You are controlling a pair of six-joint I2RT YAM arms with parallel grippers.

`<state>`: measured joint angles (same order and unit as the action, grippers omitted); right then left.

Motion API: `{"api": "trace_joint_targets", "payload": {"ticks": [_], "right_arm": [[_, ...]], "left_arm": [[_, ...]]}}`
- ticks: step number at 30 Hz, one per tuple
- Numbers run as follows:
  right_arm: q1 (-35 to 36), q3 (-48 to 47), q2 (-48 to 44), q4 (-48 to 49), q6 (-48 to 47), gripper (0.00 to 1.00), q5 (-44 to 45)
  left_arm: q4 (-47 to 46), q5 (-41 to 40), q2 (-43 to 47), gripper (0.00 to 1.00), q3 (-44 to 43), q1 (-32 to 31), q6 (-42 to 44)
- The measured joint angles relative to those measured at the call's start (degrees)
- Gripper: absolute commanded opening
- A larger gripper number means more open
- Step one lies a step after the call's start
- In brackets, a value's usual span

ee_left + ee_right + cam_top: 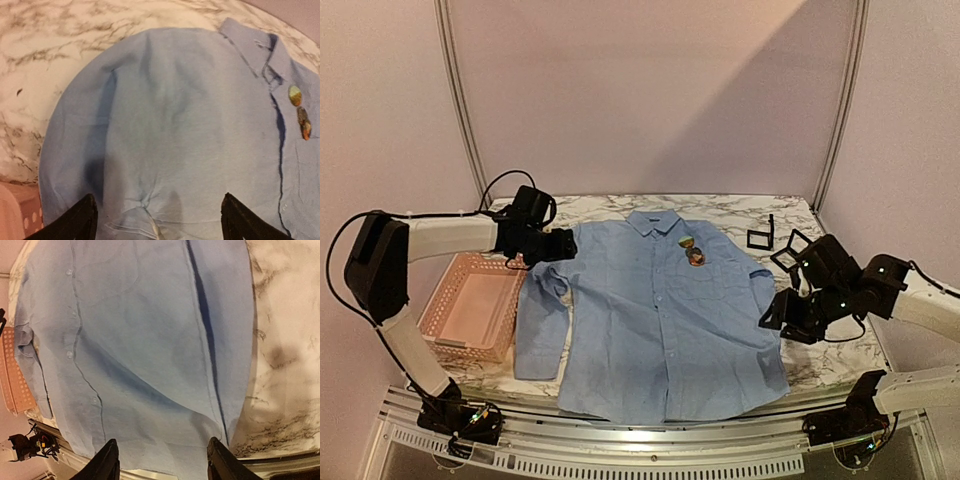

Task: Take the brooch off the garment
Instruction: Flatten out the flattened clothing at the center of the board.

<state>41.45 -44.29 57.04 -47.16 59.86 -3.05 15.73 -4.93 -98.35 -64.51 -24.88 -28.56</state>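
- Garment point(660, 320): 1 light blue long-sleeved shirt. It lies flat and face up on the marble table point(590, 208), collar at the far side, hem at the near edge, front buttoned.
- Brooch point(300, 116): 1, pinned on the chest just beside the button placket, a little below the collar. It shows a round gold-green piece with a longer orange-brown piece under it. Whether these are 2 joined parts or 2 separate pins, I cannot tell.
- Long axis of the brooch: roughly along the placket, from collar toward hem, slightly slanted.
- Left gripper point(158, 210): 1, jaws spread wide with nothing between them, poised over the shirt's shoulder and sleeve area.
- Brooch from the left gripper: ahead and well off to its right, across the chest, at the right edge of the left wrist view.
- Right gripper point(162, 446): 1, jaws apart and holding nothing, above the shirt's lower side panel near the hem.
- Brooch from the right gripper: outside its wrist view. In the top view it is ahead and to its left, up toward the collar.
- Nearer arm, as a judgement: neither is plainly closer. The left is about level with the brooch and has it in sight, so it looks better placed to go sideways onto it.
- Pink basket point(470, 300): 1, to the left of the left gripper, touching the shirt's sleeve edge.
- Black frames point(759, 238): 2, small, beyond the right gripper, clear of the shirt.
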Motion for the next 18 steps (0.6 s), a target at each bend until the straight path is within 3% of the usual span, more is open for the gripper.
{"api": "trace_joint_targets", "payload": {"ticks": [10,18], "right_arm": [[0.52,-10.71,6.25,4.2,-7.58,0.79,7.13],[0.07,-23.47,26.32,9.9,-17.33,0.79,12.52]], "left_arm": [[1.27,-0.92,4.35,0.96,-4.68,-9.07,1.16],[4.15,1.79,10.82,1.0,-4.76,-10.88,0.76]]}}
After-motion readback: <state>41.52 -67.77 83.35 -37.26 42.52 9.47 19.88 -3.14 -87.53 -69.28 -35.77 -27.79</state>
